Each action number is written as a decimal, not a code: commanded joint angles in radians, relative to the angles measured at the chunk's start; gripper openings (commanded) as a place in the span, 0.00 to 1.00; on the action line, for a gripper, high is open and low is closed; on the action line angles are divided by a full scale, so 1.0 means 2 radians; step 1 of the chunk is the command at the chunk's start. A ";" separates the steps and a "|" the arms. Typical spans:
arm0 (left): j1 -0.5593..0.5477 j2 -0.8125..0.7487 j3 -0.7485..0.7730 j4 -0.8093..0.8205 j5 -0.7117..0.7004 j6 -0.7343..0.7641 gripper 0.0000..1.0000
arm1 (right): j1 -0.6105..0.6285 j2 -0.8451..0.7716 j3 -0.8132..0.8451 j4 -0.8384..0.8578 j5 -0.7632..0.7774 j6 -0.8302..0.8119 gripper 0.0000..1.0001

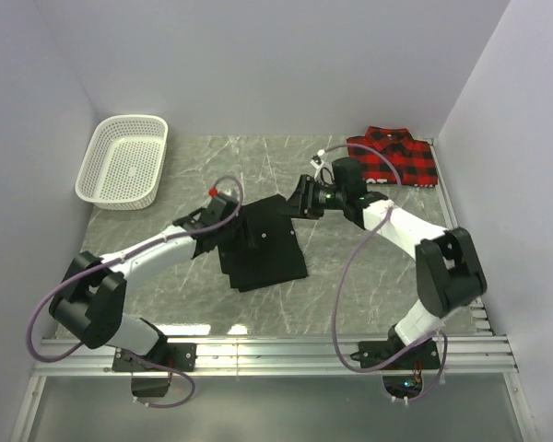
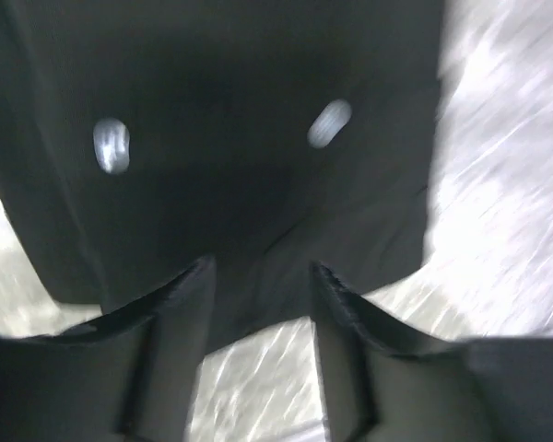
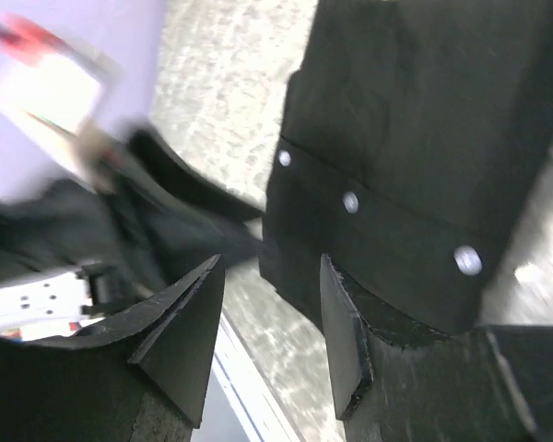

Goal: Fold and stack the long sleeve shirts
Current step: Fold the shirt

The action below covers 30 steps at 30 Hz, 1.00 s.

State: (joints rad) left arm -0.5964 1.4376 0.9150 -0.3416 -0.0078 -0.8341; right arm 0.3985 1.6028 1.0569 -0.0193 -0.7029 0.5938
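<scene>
The black long sleeve shirt (image 1: 263, 244) lies folded flat in the middle of the table. Its pale buttons show in the left wrist view on the shirt (image 2: 230, 138) and in the right wrist view on the shirt (image 3: 415, 138). The red-and-black plaid shirt (image 1: 394, 157) lies folded at the back right. My left gripper (image 1: 229, 224) hovers at the black shirt's left edge, and in its own view the left gripper (image 2: 263, 272) is open with mostly the black shirt beyond it. My right gripper (image 1: 295, 201) is at the shirt's far right corner, and its own view shows the right gripper (image 3: 269, 267) open, holding nothing.
A white mesh basket (image 1: 124, 161) stands at the back left. Walls close in the table on the left, back and right. A metal rail (image 1: 276, 350) runs along the near edge by the arm bases.
</scene>
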 commanded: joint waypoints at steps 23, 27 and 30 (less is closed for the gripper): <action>-0.004 0.048 -0.118 0.043 0.145 -0.037 0.31 | 0.007 0.217 0.037 0.234 -0.081 0.121 0.50; -0.004 0.047 -0.118 0.044 0.146 -0.035 0.31 | 0.014 0.257 0.080 0.227 -0.076 0.126 0.50; -0.004 0.043 -0.120 0.043 0.144 -0.035 0.31 | 0.012 0.292 0.097 0.248 -0.077 0.149 0.50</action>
State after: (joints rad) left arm -0.6025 1.5093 0.6922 -0.2302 0.2832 -0.9253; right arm 0.4171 2.1139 1.2167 0.4427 -0.8589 0.8585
